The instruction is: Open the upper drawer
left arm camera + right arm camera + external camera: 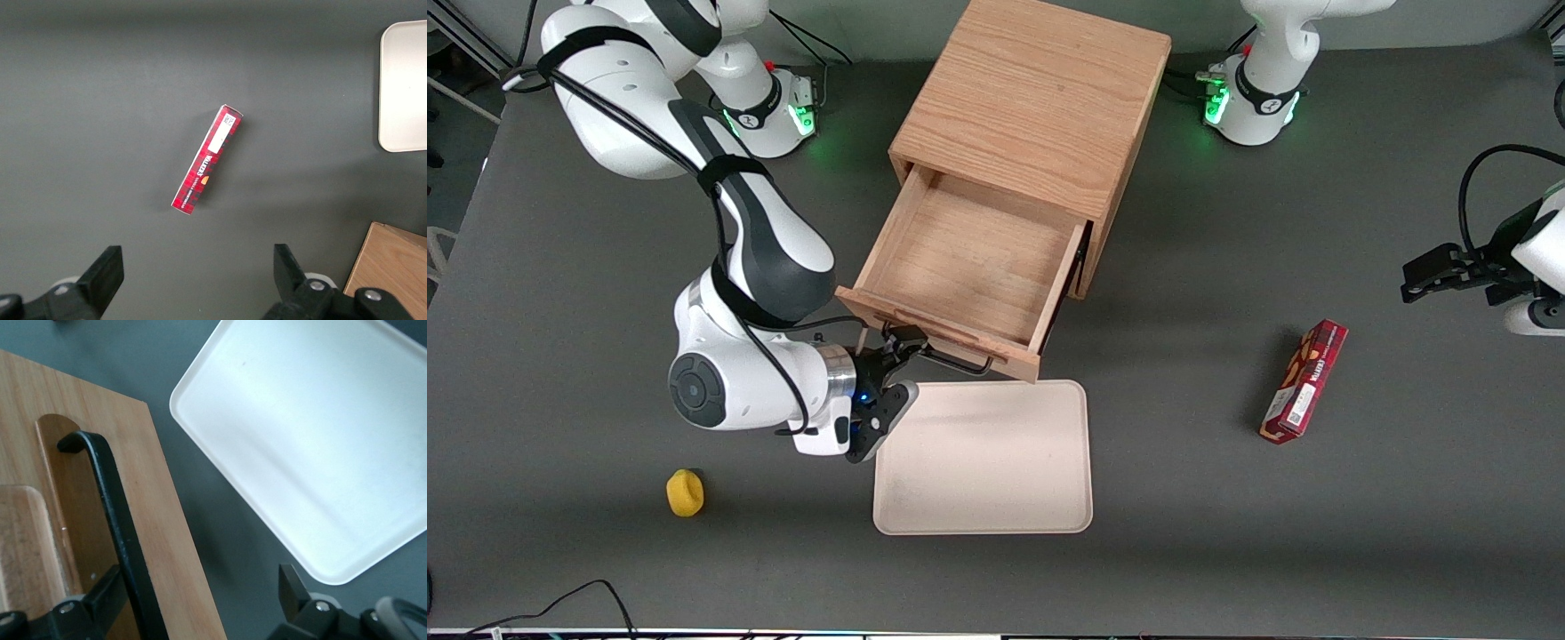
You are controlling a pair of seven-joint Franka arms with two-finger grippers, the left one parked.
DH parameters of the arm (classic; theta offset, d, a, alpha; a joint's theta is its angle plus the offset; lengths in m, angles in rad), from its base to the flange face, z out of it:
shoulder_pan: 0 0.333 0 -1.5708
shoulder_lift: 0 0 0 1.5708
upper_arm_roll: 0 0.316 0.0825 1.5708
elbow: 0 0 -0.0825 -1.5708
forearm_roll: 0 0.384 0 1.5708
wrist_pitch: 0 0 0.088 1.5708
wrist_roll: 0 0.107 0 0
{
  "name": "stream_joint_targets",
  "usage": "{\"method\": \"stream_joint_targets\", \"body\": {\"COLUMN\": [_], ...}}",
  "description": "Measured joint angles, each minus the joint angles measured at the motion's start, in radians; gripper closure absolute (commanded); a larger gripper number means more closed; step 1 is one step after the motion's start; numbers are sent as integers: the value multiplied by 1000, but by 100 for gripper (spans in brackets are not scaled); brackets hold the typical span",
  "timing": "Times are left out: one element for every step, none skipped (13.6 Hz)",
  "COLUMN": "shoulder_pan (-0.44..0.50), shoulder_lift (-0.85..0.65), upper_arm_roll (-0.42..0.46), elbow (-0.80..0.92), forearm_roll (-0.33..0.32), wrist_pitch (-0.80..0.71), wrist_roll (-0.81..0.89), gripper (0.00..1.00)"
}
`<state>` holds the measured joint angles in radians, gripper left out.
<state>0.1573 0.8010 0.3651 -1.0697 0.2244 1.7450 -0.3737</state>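
Observation:
The upper drawer of the light-oak cabinet is pulled far out and its inside is empty. Its black bar handle runs along the drawer front, which faces the front camera. My right gripper is at the working-arm end of that handle, just in front of the drawer front. In the right wrist view the gripper is open with its fingers wide apart. The handle passes between them, close beside one finger, against the drawer front. The lower drawer is hidden under the open one.
A cream tray lies on the table just in front of the open drawer, also in the right wrist view. A small yellow object lies nearer the front camera, toward the working arm's end. A red box lies toward the parked arm's end.

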Motion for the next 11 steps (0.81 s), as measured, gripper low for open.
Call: {"method": "stream_joint_targets", "body": {"shoulder_pan": [0, -1, -2, -3, -5, -8, -10, -11, -12, -12, -12], "shoulder_lift": [10, 19, 24, 25, 23, 16, -3, -35, -76, -119, -162], "upper_arm_roll": [-7, -11, -14, -15, -15, -15, -16, -22, -27, -31, -32], "elbow": [18, 38, 53, 69, 93, 118, 142, 155, 157, 155, 149], "forearm_roll": [0, 0, 0, 0, -1, -2, -9, -25, -53, -80, -96], "wrist_pitch": [0, 0, -2, -13, -36, -57, -70, -81, -95, -123, -153], "wrist_roll": [-8, -13, -15, -16, -16, -16, -16, -14, -3, 33, 97], "gripper": [0, 0, 0, 0, 0, 0, 0, 0, 0, 0, 0]}}
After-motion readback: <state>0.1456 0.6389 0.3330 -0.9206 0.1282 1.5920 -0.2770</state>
